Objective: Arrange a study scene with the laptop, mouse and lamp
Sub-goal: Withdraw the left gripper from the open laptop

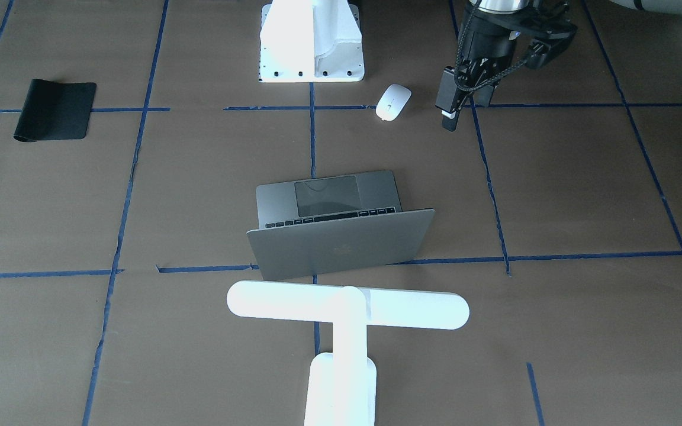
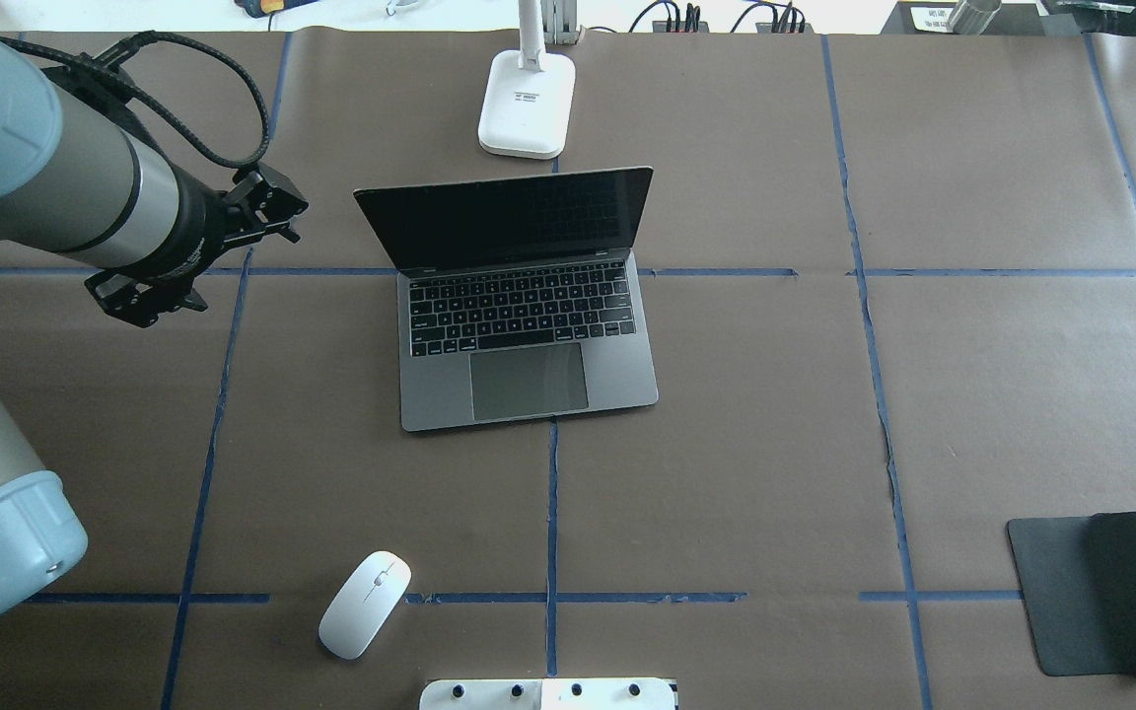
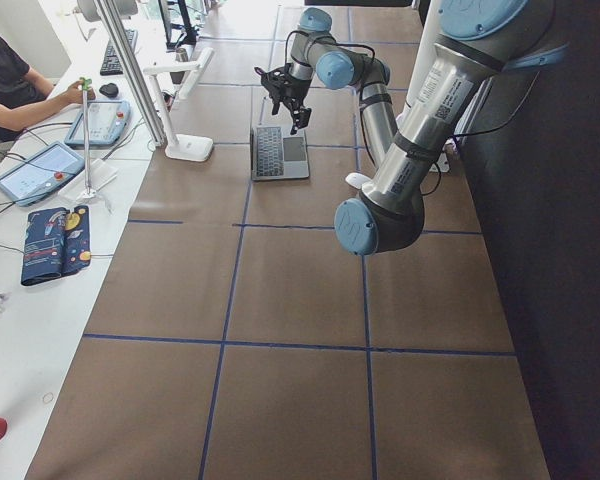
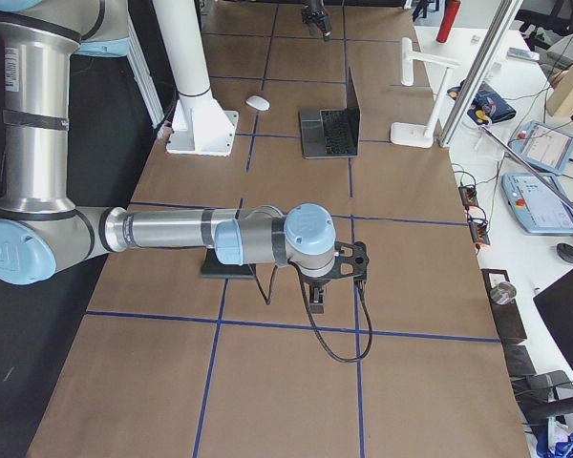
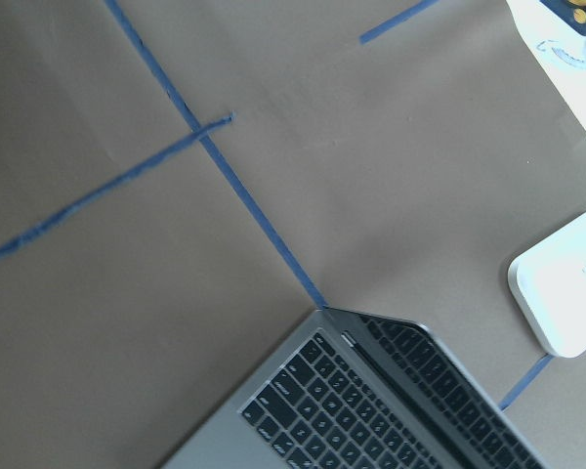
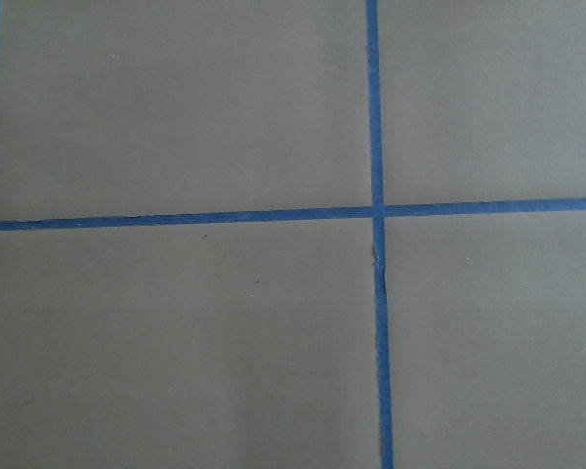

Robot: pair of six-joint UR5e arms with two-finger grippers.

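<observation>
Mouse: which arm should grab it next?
Left, probably. The left gripper hangs open on the mouse's side of the laptop; the right gripper is far off toward the table's other end.

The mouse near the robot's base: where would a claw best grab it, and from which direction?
Grip the mouse across its narrow middle, pinching the two long sides, coming straight down from above. It lies flat on the table, low and oval, its long axis slanted to the tape lines, so a claw would likely need turning to match.
</observation>
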